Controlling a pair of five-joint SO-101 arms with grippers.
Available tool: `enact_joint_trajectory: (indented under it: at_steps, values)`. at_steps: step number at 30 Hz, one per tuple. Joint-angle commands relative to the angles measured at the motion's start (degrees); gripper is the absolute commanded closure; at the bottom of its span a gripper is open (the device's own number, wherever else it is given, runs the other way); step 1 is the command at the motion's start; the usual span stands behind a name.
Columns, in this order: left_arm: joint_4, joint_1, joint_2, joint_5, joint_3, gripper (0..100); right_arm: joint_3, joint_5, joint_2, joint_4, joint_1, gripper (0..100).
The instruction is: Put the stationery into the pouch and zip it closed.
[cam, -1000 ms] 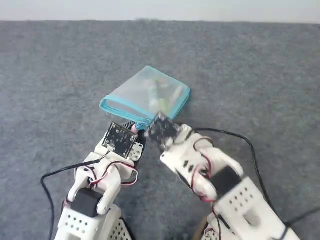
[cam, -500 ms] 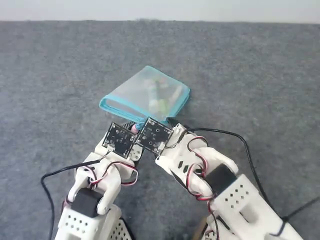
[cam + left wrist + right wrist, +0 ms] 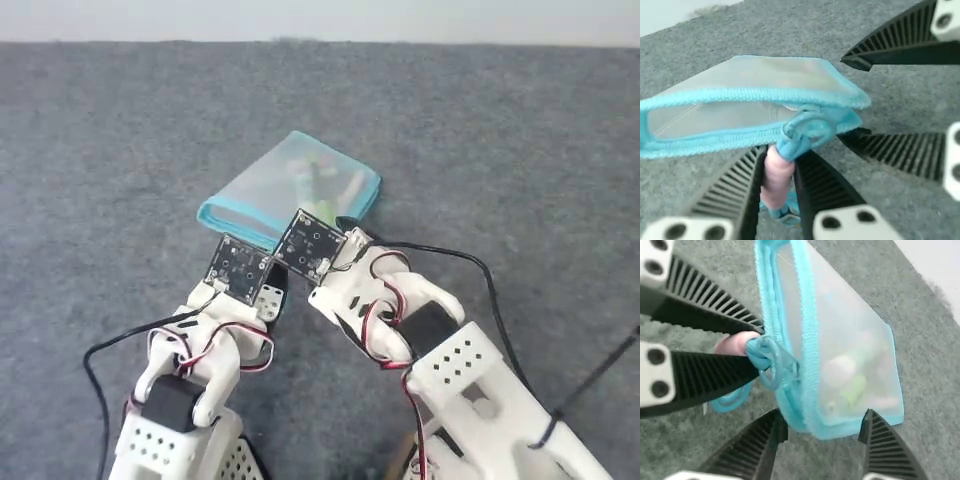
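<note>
The teal-edged mesh pouch (image 3: 290,190) lies on the grey mat, with green, pink and white stationery (image 3: 850,387) inside it. Its zipped edge (image 3: 740,117) gapes between two teal bands. My left gripper (image 3: 780,155) is shut on the pink zipper pull (image 3: 776,177), which hangs from a teal loop (image 3: 765,362) at the pouch's near corner. My right gripper (image 3: 823,415) is open, one finger on each side of the pouch's near end. Its black fingers (image 3: 890,45) stand close beside the left gripper. In the high view both wrist boards cover that corner.
Grey mat (image 3: 520,150) stretches all around the pouch, with free room behind and to both sides. The two arms (image 3: 200,350) (image 3: 420,330) stand close together at the near edge. Black cable (image 3: 490,290) loops off the right arm.
My right arm has swung left and forward until its gripper straddles the pouch's near end beside the left gripper. The left gripper kept its hold and the pouch shifted slightly.
</note>
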Motion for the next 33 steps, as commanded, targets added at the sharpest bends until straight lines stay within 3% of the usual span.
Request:
enact_joint_trajectory:
  at_steps: [1,33]
  values:
    - [0.0,0.09,0.53,-1.23,-3.21,99,-2.99,0.62,1.8,-0.66,1.01,76.8]
    - [0.26,0.26,0.35,-1.23,-3.21,99,-2.29,1.05,1.98,-1.01,1.1,79.3]
